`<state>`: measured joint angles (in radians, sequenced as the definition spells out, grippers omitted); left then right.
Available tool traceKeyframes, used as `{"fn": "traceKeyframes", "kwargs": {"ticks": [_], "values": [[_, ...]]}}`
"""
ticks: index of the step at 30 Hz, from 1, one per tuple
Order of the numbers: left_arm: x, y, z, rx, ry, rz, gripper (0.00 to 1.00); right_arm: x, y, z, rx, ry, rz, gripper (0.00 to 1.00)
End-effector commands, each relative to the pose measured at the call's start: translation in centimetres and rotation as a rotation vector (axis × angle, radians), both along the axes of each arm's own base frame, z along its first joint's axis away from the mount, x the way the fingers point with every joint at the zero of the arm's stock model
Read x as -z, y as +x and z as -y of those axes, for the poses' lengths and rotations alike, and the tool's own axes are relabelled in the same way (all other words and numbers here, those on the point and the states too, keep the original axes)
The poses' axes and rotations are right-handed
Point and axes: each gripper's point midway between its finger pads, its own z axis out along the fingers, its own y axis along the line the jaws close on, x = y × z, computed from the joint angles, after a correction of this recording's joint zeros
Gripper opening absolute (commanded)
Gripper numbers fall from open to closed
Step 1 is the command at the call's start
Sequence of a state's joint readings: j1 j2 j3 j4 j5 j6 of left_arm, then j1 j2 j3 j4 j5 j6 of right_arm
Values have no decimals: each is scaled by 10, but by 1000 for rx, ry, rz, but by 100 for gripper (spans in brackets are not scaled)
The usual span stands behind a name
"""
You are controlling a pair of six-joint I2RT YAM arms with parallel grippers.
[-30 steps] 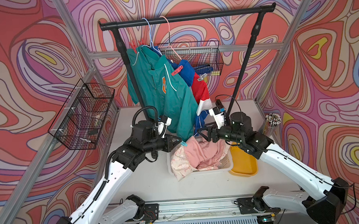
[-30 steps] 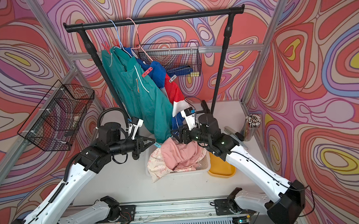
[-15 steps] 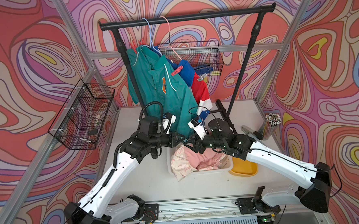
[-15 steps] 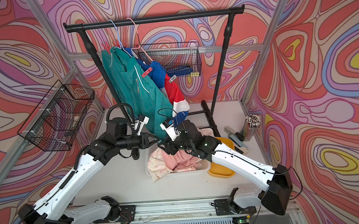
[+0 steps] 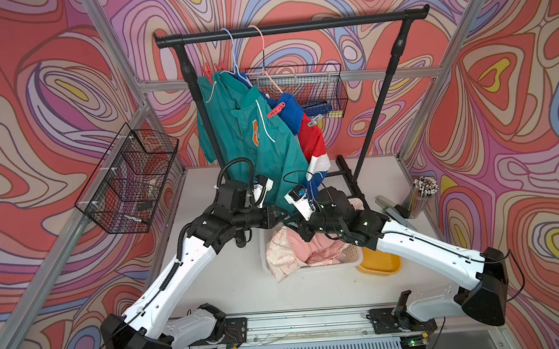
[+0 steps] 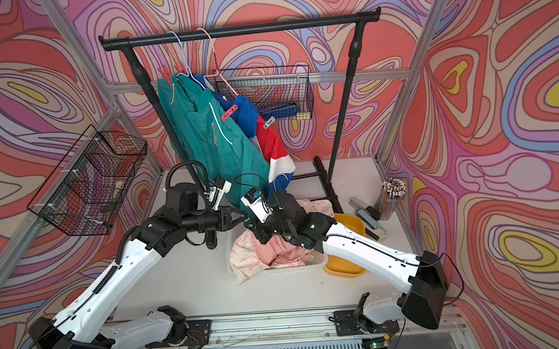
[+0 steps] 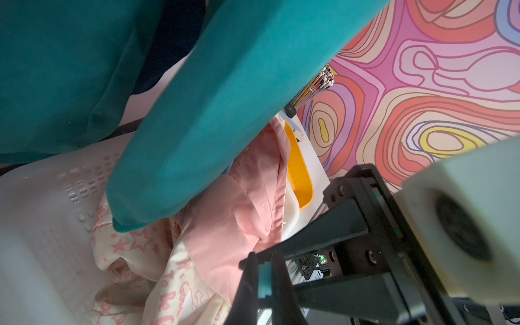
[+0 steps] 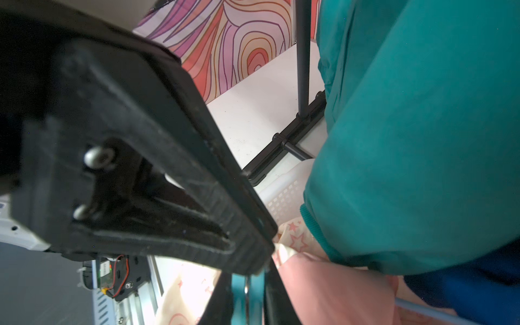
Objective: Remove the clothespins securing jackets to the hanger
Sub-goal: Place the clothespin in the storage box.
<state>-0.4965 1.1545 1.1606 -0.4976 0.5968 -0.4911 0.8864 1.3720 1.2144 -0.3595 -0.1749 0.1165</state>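
Over the pink jacket (image 5: 308,246) in the white basket, my left gripper (image 5: 285,216) (image 7: 264,261) and right gripper (image 5: 294,222) (image 8: 247,284) meet tip to tip. Both are shut on the same teal clothespin (image 7: 264,278) (image 8: 238,298). On the hangers, the teal-green jacket (image 5: 253,140) and the blue-red-white jacket (image 5: 312,140) still hang. A coral clothespin (image 5: 275,110) and a grey clothespin (image 5: 314,120) sit on their near shoulders. Red clothespins (image 5: 205,71) show at the far shoulder.
The black rack rail (image 5: 290,27) spans the back, its foot behind the white basket (image 5: 309,269). A yellow bowl (image 5: 379,263), a stapler (image 5: 390,205) and a pencil cup (image 5: 420,194) stand at the right. Wire baskets hang at the left wall (image 5: 131,183) and back wall (image 5: 300,89).
My right arm has swung left to the left gripper and its jaws have closed on the teal clothespin. The left arm shifted slightly right, still gripping it.
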Motion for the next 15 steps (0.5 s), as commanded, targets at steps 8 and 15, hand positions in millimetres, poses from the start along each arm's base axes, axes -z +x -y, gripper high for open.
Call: {"fn": "traceKeyframes", "kwargs": {"ticks": [8,15], "values": [[-11,-1,1,18,-11,35,30,-5,4,1,41,9,11,0],[-28,-3,-11,-27,3,111,70,-12,10,26,166,24,42,0]]}}
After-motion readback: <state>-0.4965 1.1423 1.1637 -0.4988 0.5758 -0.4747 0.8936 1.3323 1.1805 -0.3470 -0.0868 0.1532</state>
